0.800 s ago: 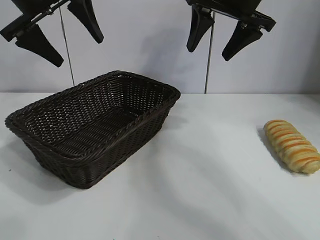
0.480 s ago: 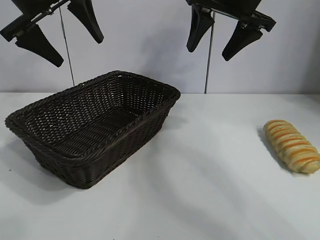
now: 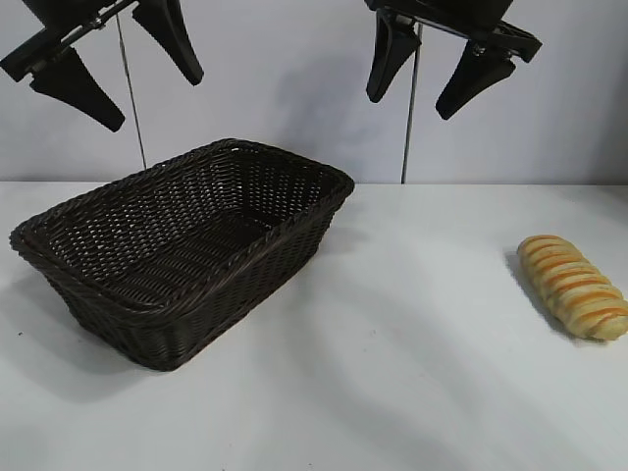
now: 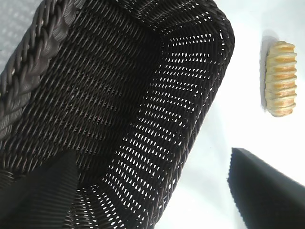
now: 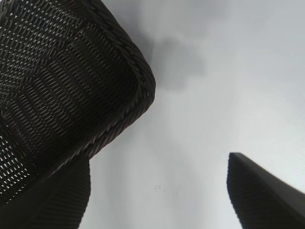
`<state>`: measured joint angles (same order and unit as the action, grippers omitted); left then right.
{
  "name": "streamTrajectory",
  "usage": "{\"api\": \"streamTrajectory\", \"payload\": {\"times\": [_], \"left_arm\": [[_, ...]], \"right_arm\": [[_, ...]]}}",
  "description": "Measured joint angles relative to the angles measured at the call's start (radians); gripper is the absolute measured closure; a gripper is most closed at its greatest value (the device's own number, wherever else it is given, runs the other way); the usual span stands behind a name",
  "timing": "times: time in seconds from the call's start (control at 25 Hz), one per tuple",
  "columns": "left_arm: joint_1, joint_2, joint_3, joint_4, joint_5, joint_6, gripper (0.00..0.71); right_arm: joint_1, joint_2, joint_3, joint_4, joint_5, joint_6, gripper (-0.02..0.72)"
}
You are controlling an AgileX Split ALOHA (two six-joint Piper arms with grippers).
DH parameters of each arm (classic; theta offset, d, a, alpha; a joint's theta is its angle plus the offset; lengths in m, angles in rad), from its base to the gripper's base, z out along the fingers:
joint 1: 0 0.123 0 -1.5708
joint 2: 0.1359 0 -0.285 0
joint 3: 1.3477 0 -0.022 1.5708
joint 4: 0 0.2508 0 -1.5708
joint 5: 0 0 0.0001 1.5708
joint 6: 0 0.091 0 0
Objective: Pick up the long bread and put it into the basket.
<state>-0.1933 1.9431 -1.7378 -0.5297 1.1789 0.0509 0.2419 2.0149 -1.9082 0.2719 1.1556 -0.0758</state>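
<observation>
The long bread (image 3: 573, 286), pale yellow with orange-brown ridges, lies on the white table at the right; it also shows in the left wrist view (image 4: 280, 78). The dark-brown wicker basket (image 3: 108, 283) stands empty at the left and shows in the left wrist view (image 4: 28, 76) and the right wrist view (image 5: 138, 71). My left gripper (image 3: 152, 93) hangs open high above the basket. My right gripper (image 3: 409, 105) hangs open high above the table, between basket and bread. Both are empty and far from the bread.
The white table (image 3: 412, 392) runs to a pale back wall. Two thin dark vertical rods (image 3: 407, 128) stand behind the table.
</observation>
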Motion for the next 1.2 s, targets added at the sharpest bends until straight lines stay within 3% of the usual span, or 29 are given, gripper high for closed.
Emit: {"api": "streamTrajectory", "payload": {"times": [0.88,1.2], "left_arm": [[0.000,-0.004,0.000,0.002,0.046,0.000,0.086],[0.000,-0.100,0.014,0.008,0.049,-0.001,0.086]], "right_arm": [[0.000,0.000,0.000,0.000,0.000,0.000,0.134],[0.000,0.000,0.000,0.000,0.001,0.000,0.134]]}}
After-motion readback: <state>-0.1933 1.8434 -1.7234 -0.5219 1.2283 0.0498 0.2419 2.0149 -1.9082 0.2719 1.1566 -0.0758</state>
